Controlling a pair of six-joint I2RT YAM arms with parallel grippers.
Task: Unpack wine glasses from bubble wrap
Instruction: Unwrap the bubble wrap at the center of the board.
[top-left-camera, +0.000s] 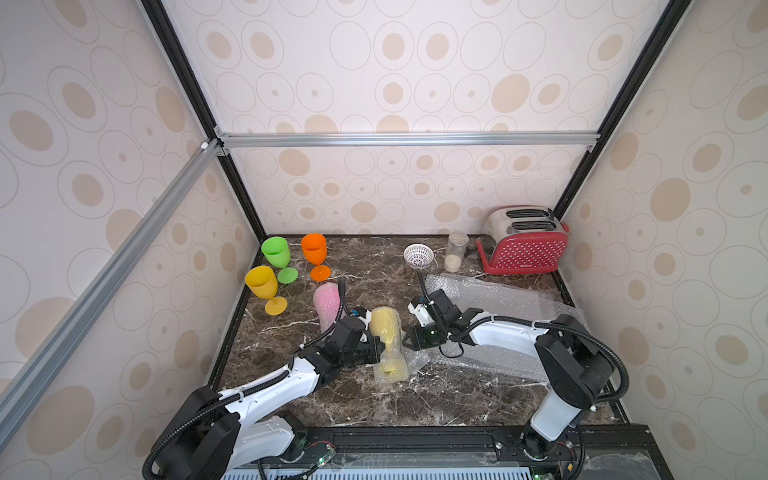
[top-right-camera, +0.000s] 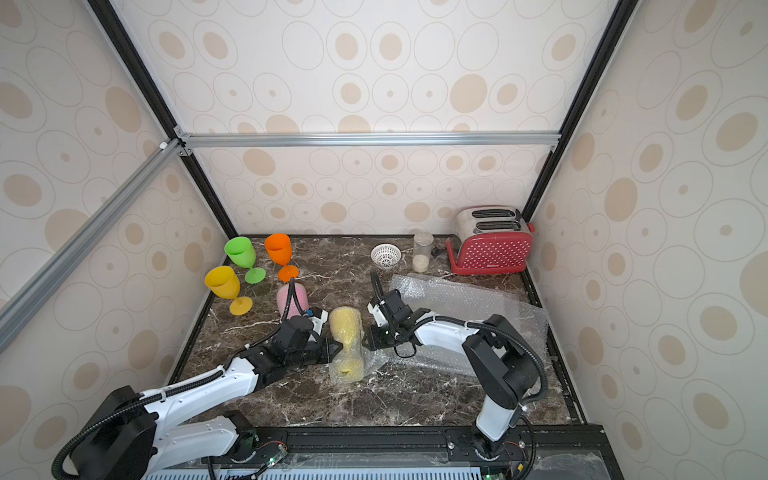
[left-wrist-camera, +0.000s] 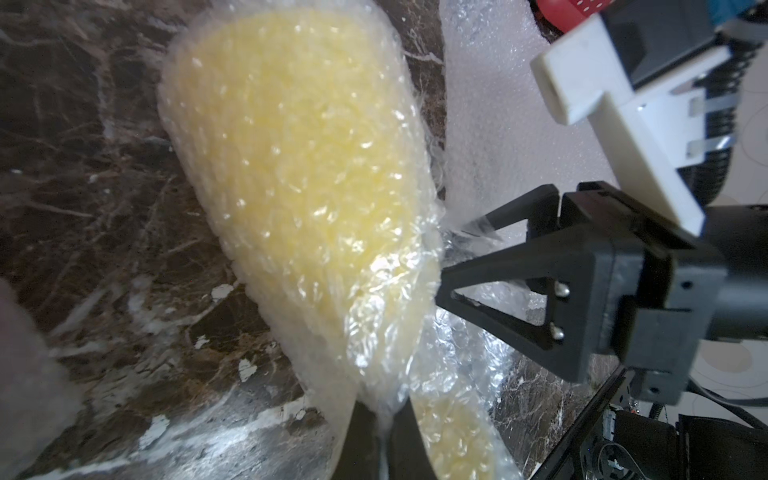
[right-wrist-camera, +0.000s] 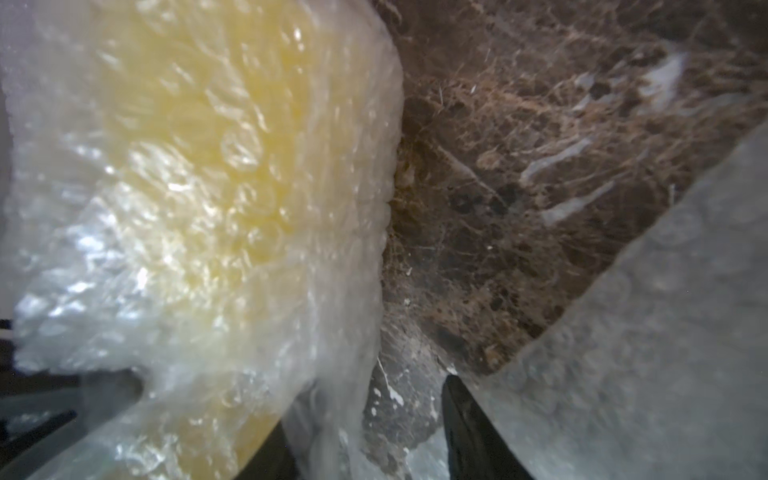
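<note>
A yellow wine glass wrapped in bubble wrap (top-left-camera: 388, 345) (top-right-camera: 347, 345) lies mid-table, bowl towards the back. My left gripper (top-left-camera: 380, 347) (left-wrist-camera: 384, 436) is shut on a fold of that wrap at its left side. From the right, my right gripper (top-left-camera: 405, 340) (right-wrist-camera: 370, 436) has its jaws apart around a loose flap of the same wrap. A pink wrapped glass (top-left-camera: 326, 305) lies behind my left arm. Green (top-left-camera: 276, 251), orange (top-left-camera: 314, 249) and yellow (top-left-camera: 262, 282) glasses stand bare at the back left.
Flat sheets of bubble wrap (top-left-camera: 498, 299) lie under and behind my right arm. A red toaster (top-left-camera: 523, 245), a clear jar (top-left-camera: 456, 251) and a white perforated bowl (top-left-camera: 418, 254) stand along the back. Walls close in the dark marble table (top-left-camera: 374, 399) on three sides.
</note>
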